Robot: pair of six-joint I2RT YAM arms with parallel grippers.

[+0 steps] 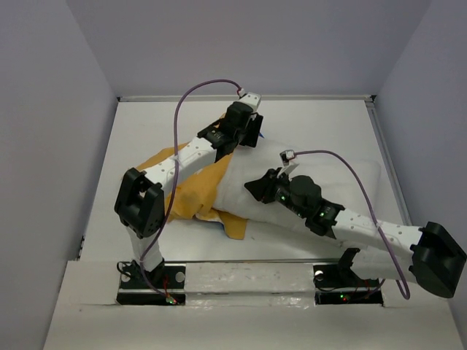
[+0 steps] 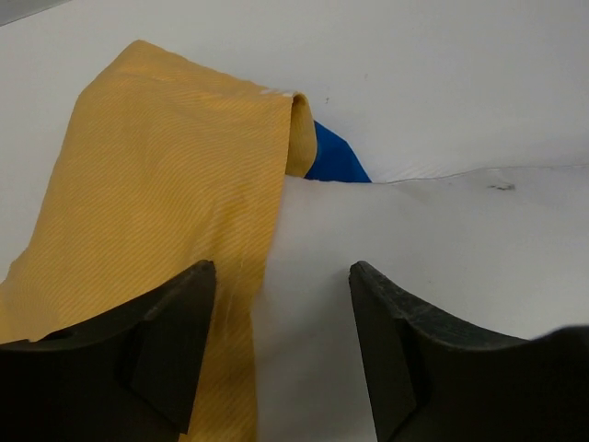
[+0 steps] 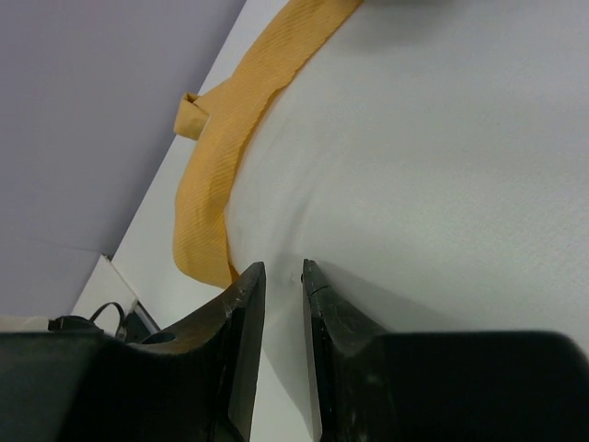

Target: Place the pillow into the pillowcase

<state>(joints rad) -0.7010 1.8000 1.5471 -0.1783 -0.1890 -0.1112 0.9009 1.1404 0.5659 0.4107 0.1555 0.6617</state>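
The white pillow (image 1: 343, 179) lies across the middle and right of the table. Its left end sits inside the yellow-orange pillowcase (image 1: 186, 193), which lies crumpled to the left. My left gripper (image 1: 249, 131) hovers over the far edge of the case mouth. In the left wrist view it (image 2: 282, 269) is open and empty above the seam between the yellow cloth (image 2: 156, 175) and the pillow (image 2: 442, 239), with a blue corner (image 2: 336, 158) behind. My right gripper (image 1: 253, 188) is over the pillow. In the right wrist view it (image 3: 283, 267) is nearly closed and empty, just above the pillow beside the case hem (image 3: 221, 157).
The white table (image 1: 146, 124) is boxed in by purple walls on the left, back and right, with a raised rim (image 1: 387, 146) along the right side. Purple cables (image 1: 197, 91) arch above both arms. The arm bases (image 1: 149, 281) stand at the near edge.
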